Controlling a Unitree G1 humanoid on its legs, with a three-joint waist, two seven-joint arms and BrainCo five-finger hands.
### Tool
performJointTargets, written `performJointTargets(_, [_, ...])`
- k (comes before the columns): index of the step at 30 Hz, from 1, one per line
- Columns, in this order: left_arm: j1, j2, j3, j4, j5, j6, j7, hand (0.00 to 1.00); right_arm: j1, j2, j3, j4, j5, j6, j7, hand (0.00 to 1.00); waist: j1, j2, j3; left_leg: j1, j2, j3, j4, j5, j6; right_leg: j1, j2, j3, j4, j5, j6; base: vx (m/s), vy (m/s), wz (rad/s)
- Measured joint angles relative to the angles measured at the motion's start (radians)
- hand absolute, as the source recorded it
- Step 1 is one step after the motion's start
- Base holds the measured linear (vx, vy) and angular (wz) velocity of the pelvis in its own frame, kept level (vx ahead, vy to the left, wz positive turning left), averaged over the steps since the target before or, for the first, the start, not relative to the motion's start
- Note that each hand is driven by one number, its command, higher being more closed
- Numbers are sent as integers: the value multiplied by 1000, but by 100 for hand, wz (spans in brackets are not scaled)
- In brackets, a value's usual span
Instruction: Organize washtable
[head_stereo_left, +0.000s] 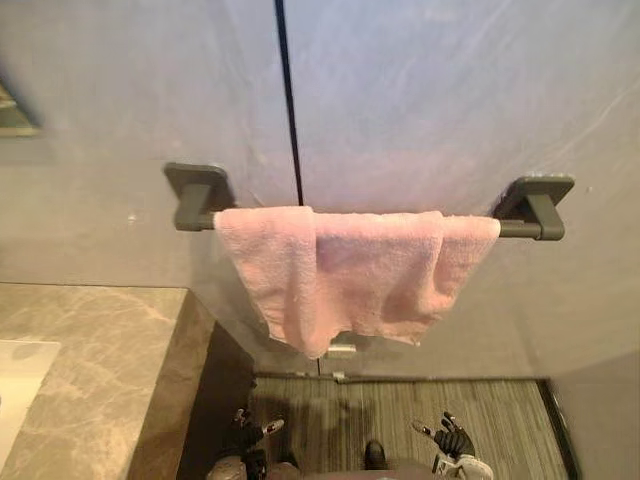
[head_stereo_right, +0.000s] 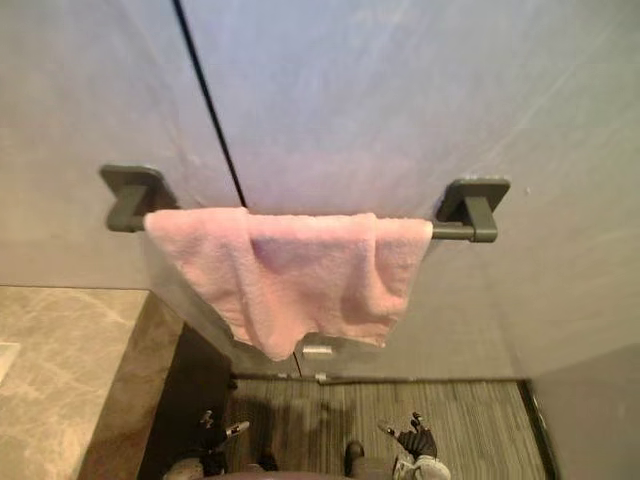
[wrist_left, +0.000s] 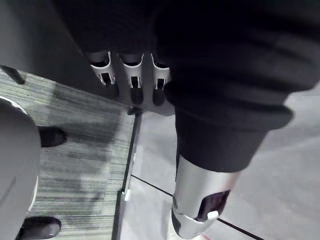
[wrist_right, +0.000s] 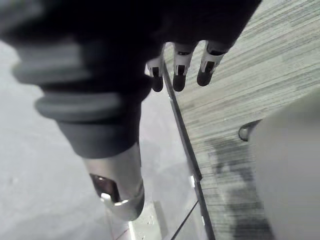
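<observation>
A pink towel (head_stereo_left: 350, 270) hangs bunched over a dark towel bar (head_stereo_left: 530, 225) fixed to the grey wall, one corner drooping lower at the left. The marble washtable (head_stereo_left: 95, 370) lies at the lower left. My left hand (head_stereo_left: 250, 432) hangs low over the floor, well below the towel, fingers (wrist_left: 131, 75) straight and holding nothing. Over on the other side, my right hand (head_stereo_left: 455, 440) hangs equally low, its fingers (wrist_right: 180, 70) relaxed and also holding nothing.
A white basin edge (head_stereo_left: 18, 385) shows in the washtable's left part. A dark vertical seam (head_stereo_left: 288, 100) splits the wall above the bar. Striped grey floor (head_stereo_left: 380, 415) runs below the towel, with a small metal fitting (head_stereo_left: 342, 350) at the wall's foot.
</observation>
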Motion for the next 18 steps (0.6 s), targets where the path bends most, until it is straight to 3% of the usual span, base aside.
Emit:
performJointTargets(1, [-1, 2, -2, -7, 0, 3, 2, 0, 5, 4, 1, -12, 0, -1, 0, 0, -1, -7, 0, -7, -2, -4, 6, 1, 1, -27, -10, 5, 77, -38, 6, -46, -57, 59])
performJointTargets(3, [1, 12, -13, -35, 0, 8, 4, 0, 44, 12, 14, -37, 0, 0, 1, 0, -2, -39, -8, -20, -37, -78, 38, 2, 3, -38, -99, 45, 376, -155, 40, 41, -157, 114])
performJointTargets(5, [1, 12, -19, -59, -1, 6, 4, 0, 44, 22, 28, -41, 0, 1, 4, 0, 11, -67, -29, -66, -44, -122, 94, 3, 1, -17, -165, 122, 427, -158, 42, 28, -328, 98])
performJointTargets(6, [-3, 14, -19, -62, -1, 4, 4, 0, 20, 33, 29, -45, 0, 1, 4, 0, 11, -73, -31, -109, -39, -144, 136, 6, -7, 10, -177, 186, 357, -160, 64, -47, -385, 68])
performJointTargets(7, [-11, 13, -22, -56, -1, 7, 4, 0, 1, 35, 30, -44, 0, 1, 4, 0, 8, -76, -36, -136, -26, -160, 156, 20, -29, 28, -144, 210, 326, -176, 58, -161, -406, 43])
performJointTargets(9, [-12, -18, -42, -52, -3, 9, 13, 0, -31, 5, 66, -54, 2, 0, 0, 0, 10, 3, -33, -203, 53, -199, 174, 45, -68, 62, -64, 188, 220, -191, 77, -190, -368, 41])
performJointTargets(11, [-24, -48, -70, -52, -5, 8, 24, 0, -29, -14, 66, -56, 3, 1, -3, 0, 3, 50, -26, -250, 89, -245, 181, 76, -79, 91, -20, 96, 165, -219, 58, -201, -306, 81])
performJointTargets(12, [-26, -50, -85, -51, -4, 8, 23, 0, -30, -17, 66, -51, 3, 1, -6, 0, -1, 55, -20, -266, 96, -244, 171, 114, -84, 92, -6, 63, 165, -221, 51, -307, -371, 147])
performJointTargets(13, [-28, -44, -109, -52, -4, 6, 21, 0, -32, -14, 62, -33, 2, 2, -18, 0, -3, 33, -11, -262, 96, -214, 42, 282, -79, 82, 9, 17, 161, -198, 19, -263, -259, 166])
performJointTargets(14, [-30, -39, -106, -55, -4, 6, 21, 0, -30, -10, 56, -24, 0, 2, -23, 0, -10, 10, -10, -241, 84, -170, -56, 369, -67, 86, -4, -22, 131, -188, 5, -279, -299, 205])
performJointTargets(15, [-46, -34, -98, -57, 2, 6, 20, 0, -37, -14, 35, -16, 0, 3, -30, 0, -11, -2, 7, -251, 62, -78, 55, 287, -73, 100, -10, -94, 105, -179, -14, -217, -216, 174])
performJointTargets(16, [-50, -33, -97, -56, 9, 9, 20, 0, -52, -16, 13, -14, 1, 4, -37, 0, -19, -9, 16, -259, 48, -26, 158, 185, -24, 86, -23, -145, 112, -168, -39, -162, -191, 131])
performJointTargets(17, [-50, -33, -97, -57, 12, 8, 19, 0, -58, -16, 9, -13, 1, 4, -38, 0, -22, -7, 17, -257, 45, -2, 189, 159, -18, 84, -28, -163, 112, -163, -47, -178, -111, 88])
performJointTargets(18, [-50, -34, -97, -54, 18, 9, 18, 0, -61, -16, 8, -15, 1, 2, -38, 0, -24, -9, 18, -253, 42, 63, 275, 90, -11, 74, -41, -211, 103, -145, -87, -209, -83, 80])
